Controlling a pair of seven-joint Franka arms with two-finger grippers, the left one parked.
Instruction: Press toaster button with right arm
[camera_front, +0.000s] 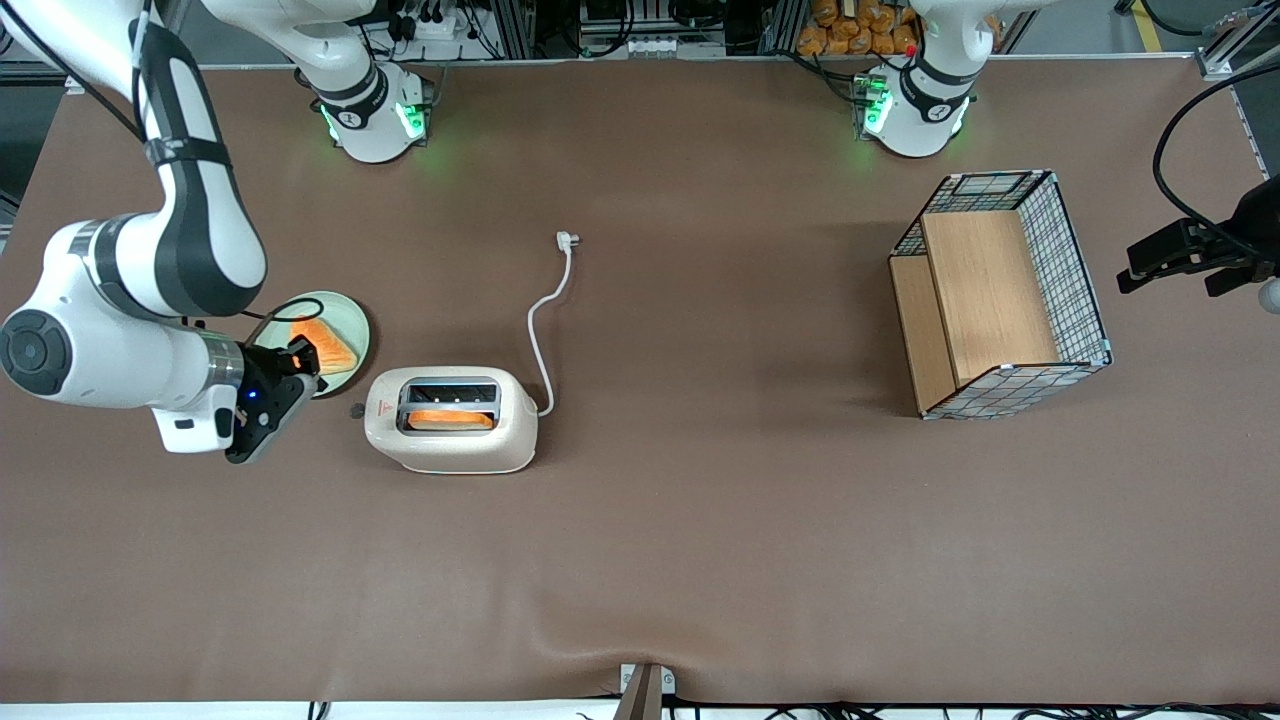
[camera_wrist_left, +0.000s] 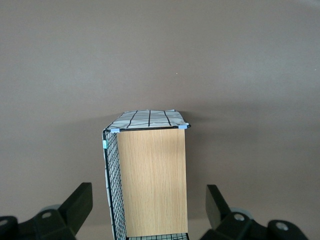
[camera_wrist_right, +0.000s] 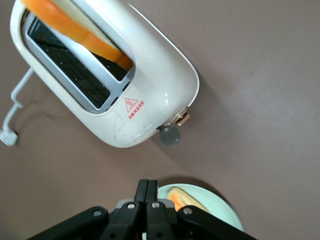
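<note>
Toaster button (camera_wrist_right: 170, 135) sticks out of the cream toaster (camera_front: 452, 420) on its end facing the working arm, low near the counter (camera_front: 700, 560). Toast slice (camera_front: 450, 419) sits in the slot nearer the front cam. Gripper (camera_wrist_right: 147, 196), fingers pressed together w/ nothing between, hovers well above the button and off to its side, not touching; nothing between them. Pale green plate (camera_front: 352, 325) w/ toast lies by the toaster. White cord (camera_front: 545, 330) trails toward 12 o'clock. Wire basket (camera_front: 1000, 295) well apart, at parked arm's end.

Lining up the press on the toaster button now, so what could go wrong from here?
The gripper, fingers together, is off to the side of the toaster, not yet touching.

1. The toaster button is small; a slightly off approach could slip past it.
2. The toaster stands loose, so a sideways push may slide it.
3. The plate lies close beside the toaster and could be clipped.
</note>
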